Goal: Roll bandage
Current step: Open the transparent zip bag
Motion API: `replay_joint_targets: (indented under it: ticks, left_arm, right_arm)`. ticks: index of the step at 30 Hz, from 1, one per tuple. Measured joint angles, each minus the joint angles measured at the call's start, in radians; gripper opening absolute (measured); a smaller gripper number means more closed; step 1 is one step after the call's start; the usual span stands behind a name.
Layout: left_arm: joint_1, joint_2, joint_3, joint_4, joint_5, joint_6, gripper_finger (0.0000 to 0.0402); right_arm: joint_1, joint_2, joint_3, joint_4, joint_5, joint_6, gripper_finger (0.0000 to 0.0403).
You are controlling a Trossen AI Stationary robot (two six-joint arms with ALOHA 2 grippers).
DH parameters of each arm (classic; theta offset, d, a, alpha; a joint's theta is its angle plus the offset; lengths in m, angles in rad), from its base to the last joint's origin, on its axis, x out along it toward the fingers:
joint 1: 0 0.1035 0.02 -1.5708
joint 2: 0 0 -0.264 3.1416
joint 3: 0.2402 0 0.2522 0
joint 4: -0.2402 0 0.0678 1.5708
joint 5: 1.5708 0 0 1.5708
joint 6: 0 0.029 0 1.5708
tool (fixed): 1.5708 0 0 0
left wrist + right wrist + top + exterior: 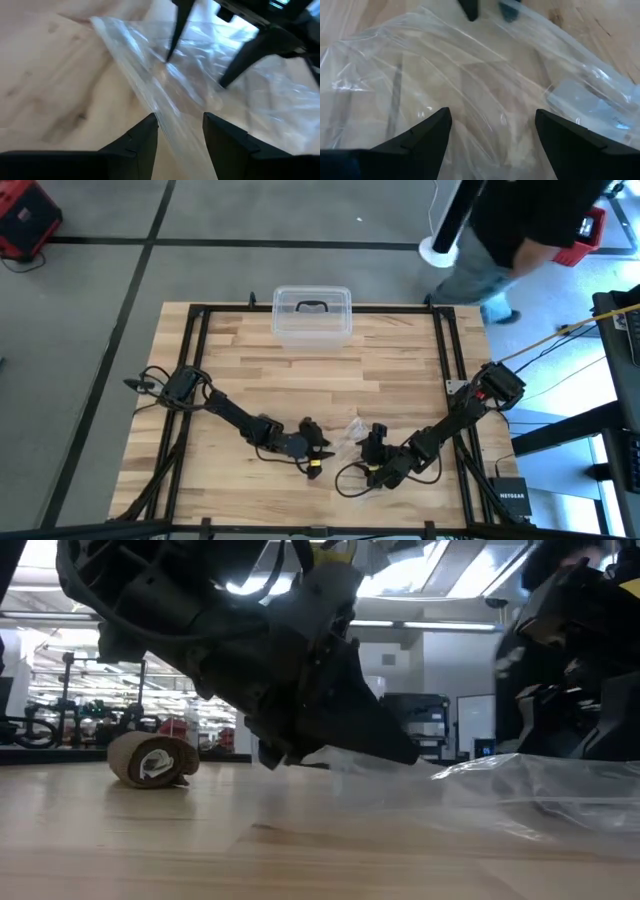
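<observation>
L pincer [180, 132] apart, straddling plastic bag [470, 90] edge | R pincer [492, 130] apart over bag | bandage [152, 760] rolled, aside

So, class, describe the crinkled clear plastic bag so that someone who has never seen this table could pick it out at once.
Start at the wooden table and go to its near edge, where the two dark arms meet. The clear plastic bag lies flat between the open left end effector and the open right end effector. Unlike the rigid clear plastic box at the far edge, it is limp and crinkled.
</observation>
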Motion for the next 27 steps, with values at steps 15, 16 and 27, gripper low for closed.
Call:
replay_joint_targets:
  ticks: [15, 16, 27]
  left_arm:
    - [0.0, 0.0, 0.0, 0.019, -0.043, 0.083, 0.0008]
    - [-0.001, 0.0, 0.0, 0.02, -0.048, 0.083, 0.0006]
    - [-0.086, -0.127, 0.002, -0.041, -0.147, 0.259, 0.0001]
  right_arm:
    - [0.0, 0.002, -0.002, 0.015, 0.023, 0.0, 0.0296]
    - [0.0, 0.002, -0.002, 0.016, 0.025, 0.0, 0.0296]
    - [0.015, -0.176, 0.045, -0.072, -0.059, -0.061, 0.0296]
